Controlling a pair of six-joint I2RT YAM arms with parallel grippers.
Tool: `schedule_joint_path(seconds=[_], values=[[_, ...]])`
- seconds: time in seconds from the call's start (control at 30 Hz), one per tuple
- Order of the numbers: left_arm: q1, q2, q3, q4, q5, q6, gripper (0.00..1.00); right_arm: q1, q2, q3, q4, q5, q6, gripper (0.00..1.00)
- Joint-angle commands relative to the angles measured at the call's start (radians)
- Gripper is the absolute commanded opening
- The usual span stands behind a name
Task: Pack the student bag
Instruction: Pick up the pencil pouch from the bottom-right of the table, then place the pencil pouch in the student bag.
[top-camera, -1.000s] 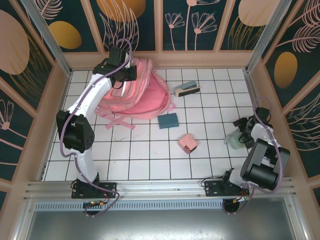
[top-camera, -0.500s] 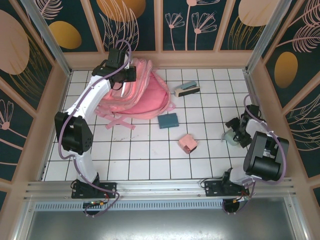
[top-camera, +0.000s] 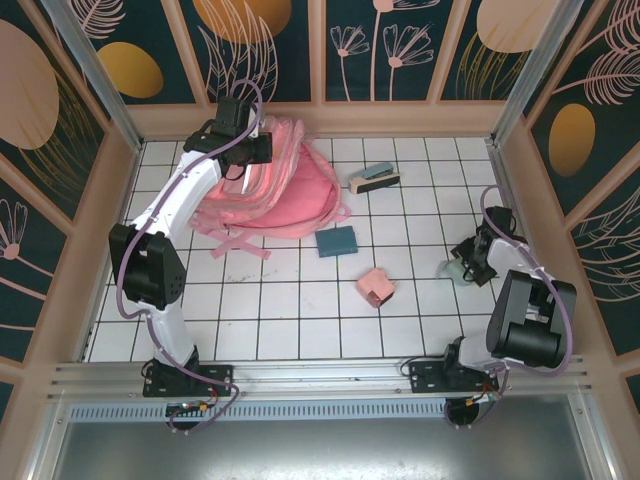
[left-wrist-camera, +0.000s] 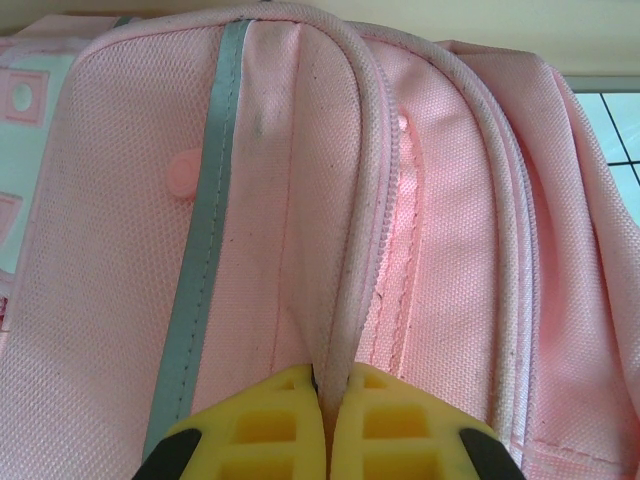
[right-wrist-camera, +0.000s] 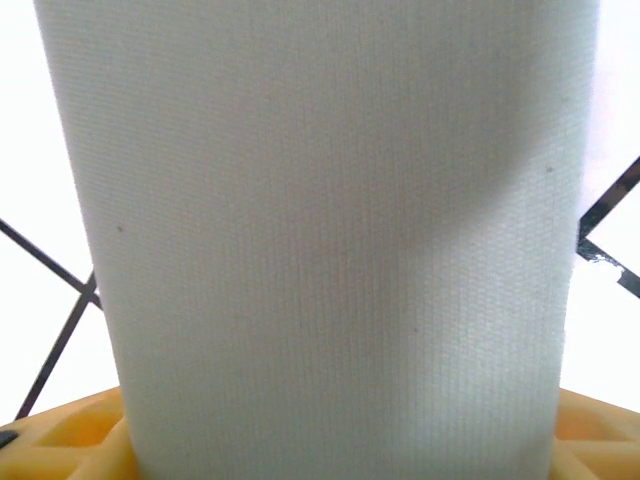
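The left end effector (left-wrist-camera: 328, 405) clamps student bag (top-camera: 292, 200) seam; right end effector (top-camera: 468, 262) straddles pale roll (right-wrist-camera: 320, 240); grip unclear.

Bright, even light leaves soft shadows on the white tiled tabletop (top-camera: 300, 310), while the background behind the close, part-shaded pale woven cylinder (right-wrist-camera: 320, 250) is overexposed.

A pale cloth-textured cylinder (right-wrist-camera: 330, 230) stands between yellow fingers (right-wrist-camera: 70, 440) of the end effector (right-wrist-camera: 335, 455) — white tiles (right-wrist-camera: 40, 150) behind.
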Motion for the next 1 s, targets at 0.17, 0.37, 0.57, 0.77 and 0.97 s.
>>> schedule_joint_path(seconds=[0.17, 0.37, 0.57, 0.77, 0.97], values=[[-0.004, -0.060, 0.023, 0.063, 0.022, -0.022, 0.00, 0.169, -0.043, 0.090, -0.029, 0.097, -0.013, 0.56], [-0.004, -0.062, 0.037, 0.069, 0.040, -0.051, 0.00, 0.387, -0.036, 0.202, 0.020, 0.110, -0.008, 0.55], [-0.004, -0.061, 0.090, 0.071, 0.042, -0.086, 0.00, 0.583, 0.062, 0.322, 0.155, 0.007, 0.023, 0.53], [-0.004, -0.059, 0.127, 0.081, 0.041, -0.140, 0.00, 0.724, 0.251, 0.494, 0.260, -0.107, 0.046, 0.53], [-0.004, -0.067, 0.142, 0.099, 0.018, -0.185, 0.00, 0.810, 0.490, 0.735, 0.277, -0.196, 0.077, 0.53]])
